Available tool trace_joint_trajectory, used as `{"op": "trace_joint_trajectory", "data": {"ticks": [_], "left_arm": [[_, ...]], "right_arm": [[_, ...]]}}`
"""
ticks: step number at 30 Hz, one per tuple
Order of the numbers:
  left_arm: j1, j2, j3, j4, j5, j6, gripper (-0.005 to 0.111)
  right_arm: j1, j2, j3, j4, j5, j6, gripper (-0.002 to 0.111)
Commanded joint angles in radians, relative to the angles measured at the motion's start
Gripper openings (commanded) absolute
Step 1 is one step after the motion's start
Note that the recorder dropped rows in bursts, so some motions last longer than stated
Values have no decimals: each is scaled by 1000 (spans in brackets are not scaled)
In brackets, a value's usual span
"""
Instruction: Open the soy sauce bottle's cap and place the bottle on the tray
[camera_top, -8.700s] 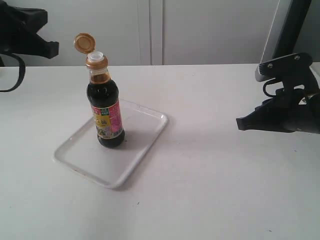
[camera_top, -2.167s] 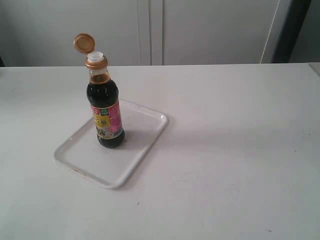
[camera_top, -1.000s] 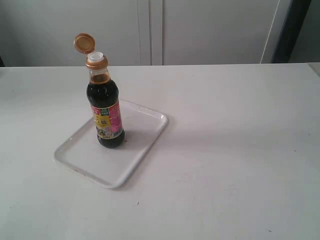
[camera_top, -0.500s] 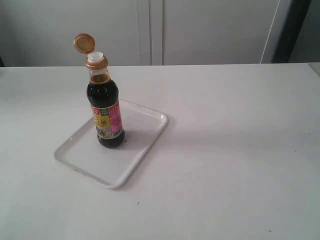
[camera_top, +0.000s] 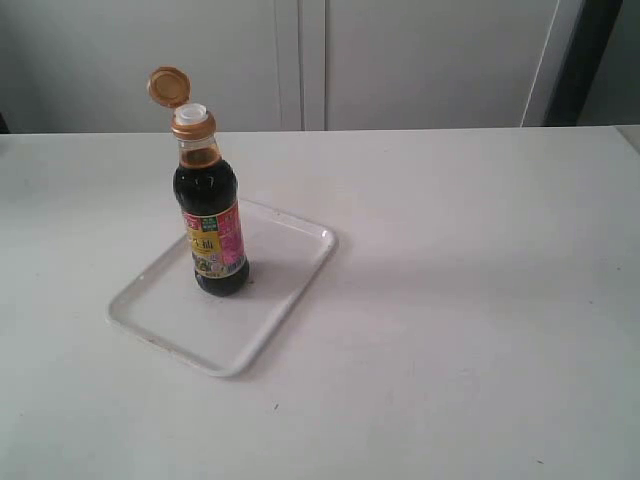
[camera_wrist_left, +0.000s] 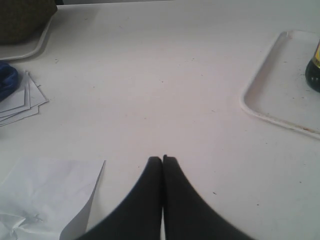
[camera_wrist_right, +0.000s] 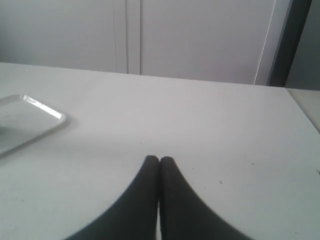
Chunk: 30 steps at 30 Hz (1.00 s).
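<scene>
A matte white table (camera_top: 450, 300) is stretching toward pale cabinet doors (camera_top: 400, 60). The glossy soy sauce bottle (camera_top: 211, 225) is standing upright on the smooth, low-rimmed tray (camera_top: 160, 320), its round cap (camera_top: 168, 86) hanging open. Left gripper (camera_wrist_left: 162, 159) and right gripper (camera_wrist_right: 159, 159) are hovering over bare tabletop away from the bottle, fingers pressed together. Loose papers (camera_wrist_left: 45, 195) are lying near the left one.

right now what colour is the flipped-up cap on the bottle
Golden-orange; the cap shows best in the exterior view.

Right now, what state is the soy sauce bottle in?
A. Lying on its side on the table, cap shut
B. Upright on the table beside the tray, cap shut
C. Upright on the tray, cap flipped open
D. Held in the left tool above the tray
C: the soy sauce bottle stands upright on the tray, its cap hinged back off the white spout, and neither tool touches it.
</scene>
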Motion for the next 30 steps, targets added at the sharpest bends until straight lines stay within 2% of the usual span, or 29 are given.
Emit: {"op": "trace_joint_trajectory", "data": {"ticks": [1,6,30], "left_arm": [[2,-5,5,-10,0,-3,0],[2,-5,5,-10,0,-3,0],[2,-5,5,-10,0,-1,0]], "right_arm": [[-9,-7,45,-7,-17,-6,0],[-9,-7,66,0,-60,-6,0],[-9,-7,66,0,33,-35,0]]}}
